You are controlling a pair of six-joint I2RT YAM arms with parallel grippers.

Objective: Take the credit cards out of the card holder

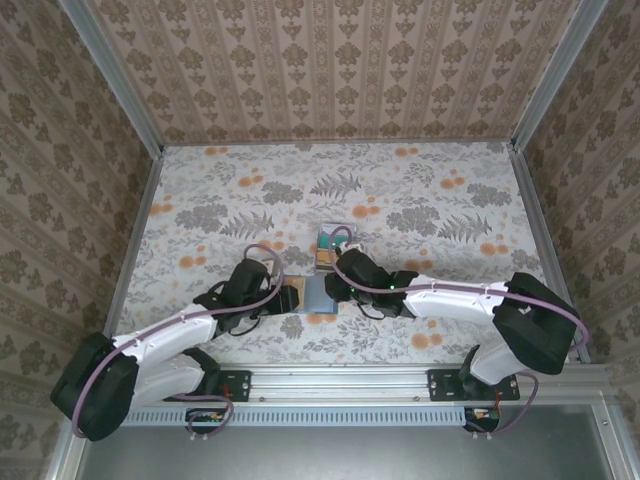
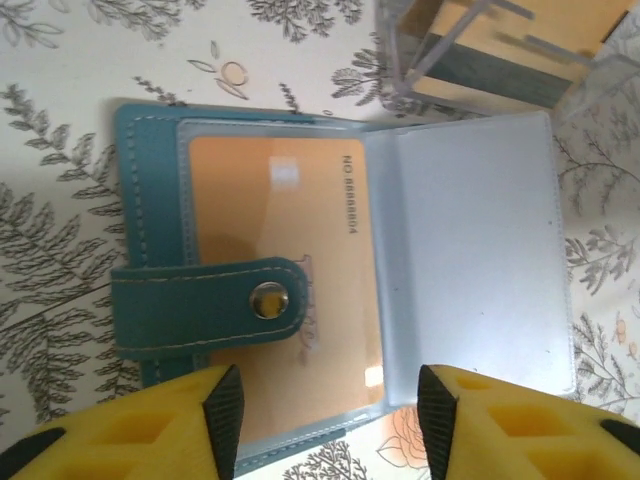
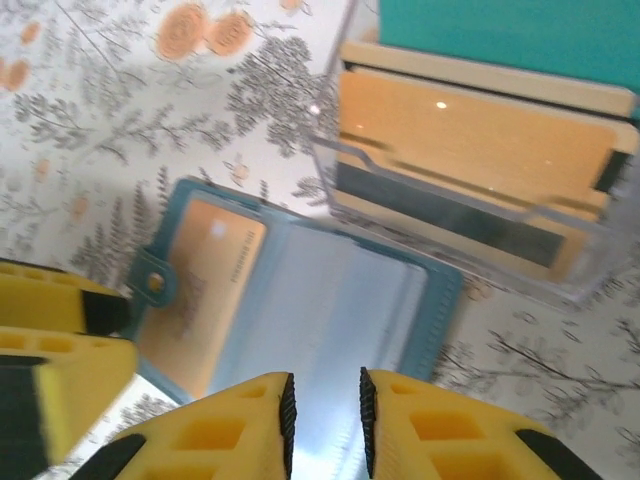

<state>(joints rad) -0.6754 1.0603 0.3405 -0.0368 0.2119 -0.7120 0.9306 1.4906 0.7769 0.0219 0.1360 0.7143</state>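
The card holder (image 2: 470, 250) lies open on the table, teal rim outward, with a teal snap strap (image 2: 200, 305) folded across its left panel. An orange-brown credit card (image 2: 270, 220) sits under the clear sleeve of that left panel. The right panel shows plain grey-blue. My left gripper (image 2: 330, 415) hangs open over the holder's near edge with nothing between its pads. From the other side, my right gripper (image 3: 323, 410) hovers over the grey-blue panel (image 3: 320, 300), jaws a narrow gap apart and holding nothing. In the top view both grippers meet at the holder (image 1: 322, 293).
A clear plastic stand (image 3: 470, 200) just behind the holder holds orange cards with a dark stripe and a teal card (image 3: 500, 30). It also appears in the top view as the stand (image 1: 332, 247). Patterned walls enclose the floral table (image 1: 450, 210).
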